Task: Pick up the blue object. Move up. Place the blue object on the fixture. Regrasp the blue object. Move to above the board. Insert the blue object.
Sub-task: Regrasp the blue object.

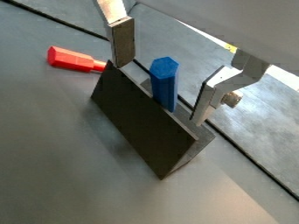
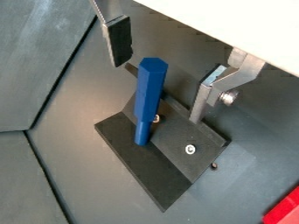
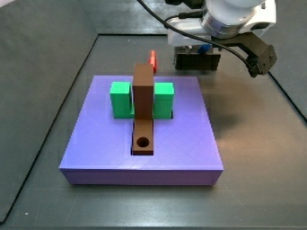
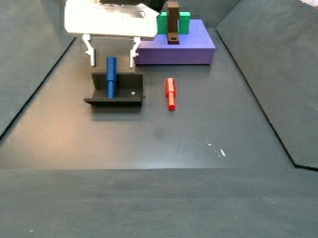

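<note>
Board (image 3: 180, 148): large lavender slab, well apart from the work point; carries a green block (image 3: 121, 99) and a long brown bar (image 3: 145, 108) with a round hole near one end.
Tabletop (image 4: 162, 177): dark grey, bare around the fixture except for a red peg.
Gripper (image 4: 111, 58): poised directly above the fixture, straddling the peg; midpoint also marked in a wrist view (image 1: 165, 81).
Fixture (image 1: 142, 122): dark L-shaped bracket on a base plate (image 2: 152, 157), standing on the tabletop just beside the board's far end in a side view.
Fingers (image 1: 121, 44): spread wide, one on each side of the peg, pads clear of it; nothing held.
Blue object (image 2: 147, 98): slim peg standing upright against the fixture's back wall, lower end on the base plate; also seen in a side view (image 4: 111, 75).
Position relative to fingers: between them, roughly centred, upper part level with the pads, gaps visible on both sides.
Handling (judged): rigid, light, smooth-sided, likely slippery under a light pinch; prone to tipping if nudged before closure.
Grasp point (judged): upper half, square across the shaft, leaving the lower end free for insertion.
Red peg (image 4: 170, 93): lying flat beside the fixture, not to be taken.
</note>
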